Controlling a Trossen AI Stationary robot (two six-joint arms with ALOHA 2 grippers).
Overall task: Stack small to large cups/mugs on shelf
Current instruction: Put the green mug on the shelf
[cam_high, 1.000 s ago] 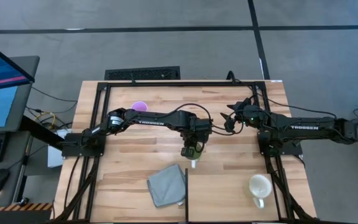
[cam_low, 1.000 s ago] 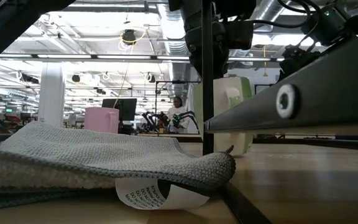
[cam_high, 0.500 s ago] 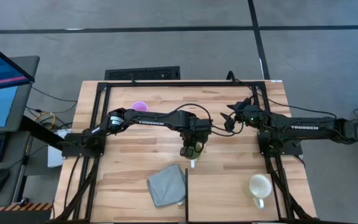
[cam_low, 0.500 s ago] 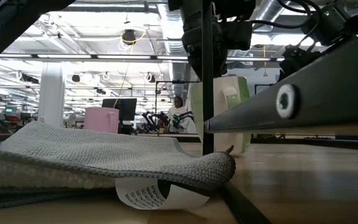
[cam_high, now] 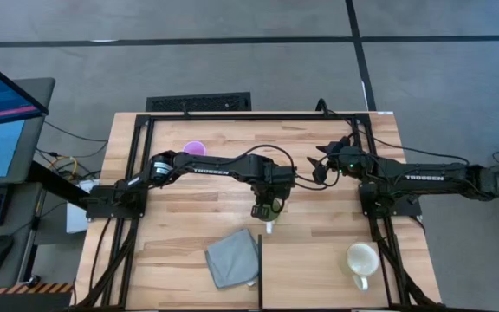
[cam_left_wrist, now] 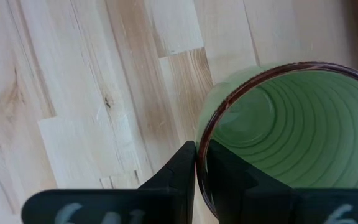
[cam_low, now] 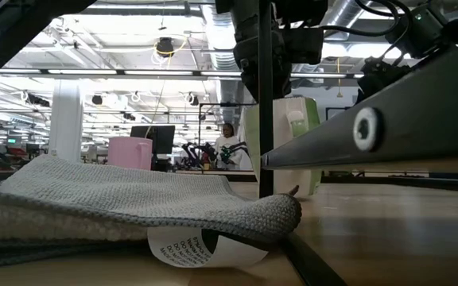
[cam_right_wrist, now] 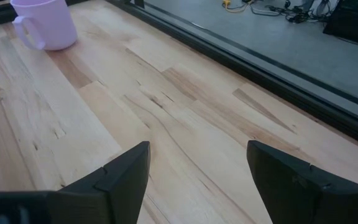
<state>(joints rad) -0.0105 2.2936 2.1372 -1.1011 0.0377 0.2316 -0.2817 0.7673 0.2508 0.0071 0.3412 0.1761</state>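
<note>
Neither arm has moved since the earlier frames: your purple mug sits far-left on the table, and the left claw is clamped on the green mug's rim at centre. Your right claw hangs with fingers apart; the cream mug stands near-right.

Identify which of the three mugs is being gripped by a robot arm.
The green mug: the left gripper pinches its rim. The lilac mug and cream mug stand free on the table.
</note>
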